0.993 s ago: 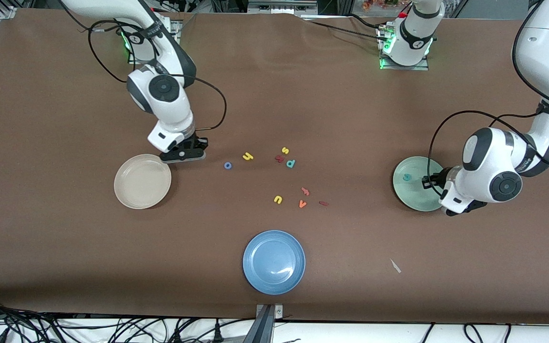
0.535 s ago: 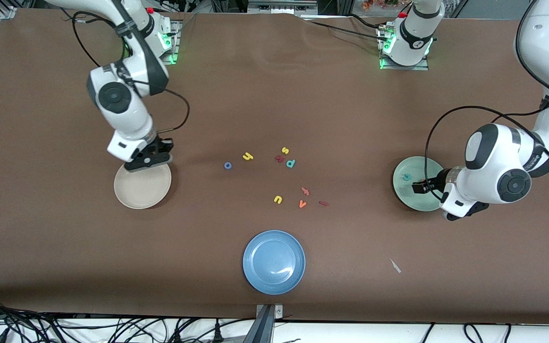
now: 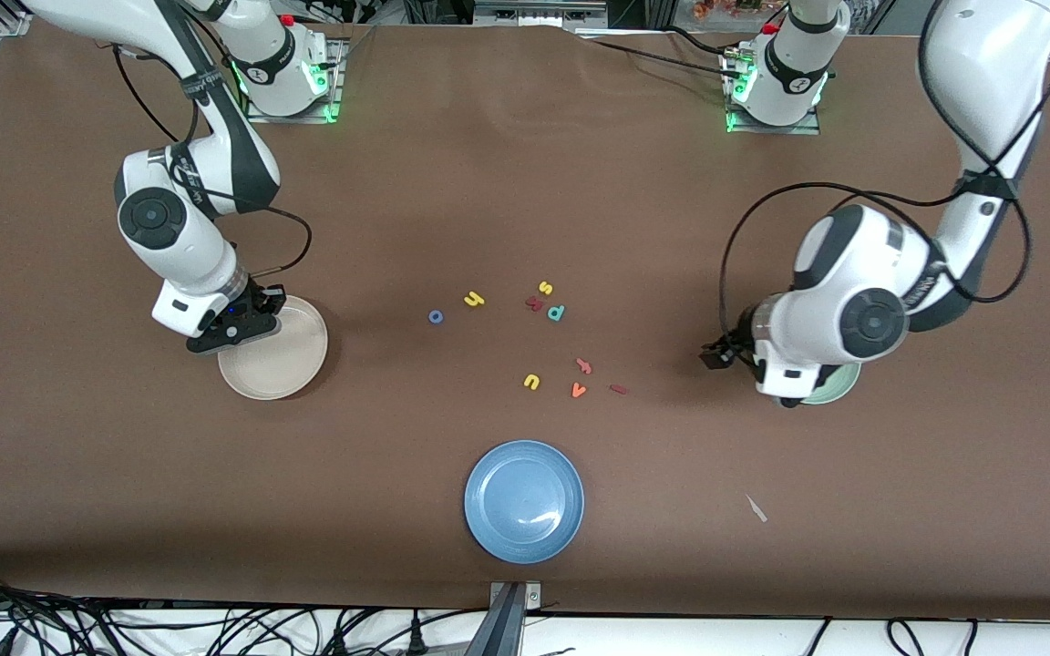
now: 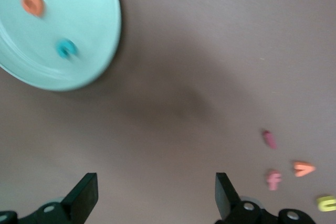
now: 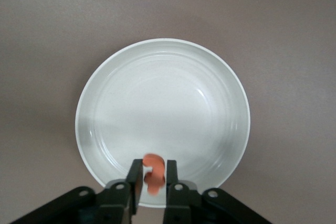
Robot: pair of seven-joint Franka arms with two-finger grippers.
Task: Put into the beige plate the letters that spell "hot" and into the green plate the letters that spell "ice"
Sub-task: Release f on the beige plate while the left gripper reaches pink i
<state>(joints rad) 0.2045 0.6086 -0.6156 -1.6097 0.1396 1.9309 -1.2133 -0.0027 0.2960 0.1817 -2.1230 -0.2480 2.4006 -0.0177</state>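
My right gripper (image 3: 235,333) hangs over the rim of the beige plate (image 3: 283,364), shut on the orange t (image 5: 154,179), which pokes out between its fingertips above the plate's (image 5: 163,77) inner edge. My left gripper (image 3: 715,357) is open and holds nothing (image 4: 156,182). It is over bare table between the green plate (image 3: 839,390) and the loose letters. The green plate (image 4: 79,51) holds the orange e (image 4: 32,3) and teal c (image 4: 65,49). On the table lie the dark red i (image 3: 618,389), blue o (image 3: 435,316) and yellow h (image 3: 474,298).
Other loose letters lie mid-table: yellow s (image 3: 545,288), teal p (image 3: 556,312), yellow u (image 3: 531,382), orange v (image 3: 578,390), a salmon letter (image 3: 583,366). A blue plate (image 3: 523,501) sits nearer the front camera. The left arm's wrist covers most of the green plate.
The right arm swung from beside the blue o to the beige plate's rim, carrying the orange t. The left gripper opened and moved off the green plate toward the loose letters.
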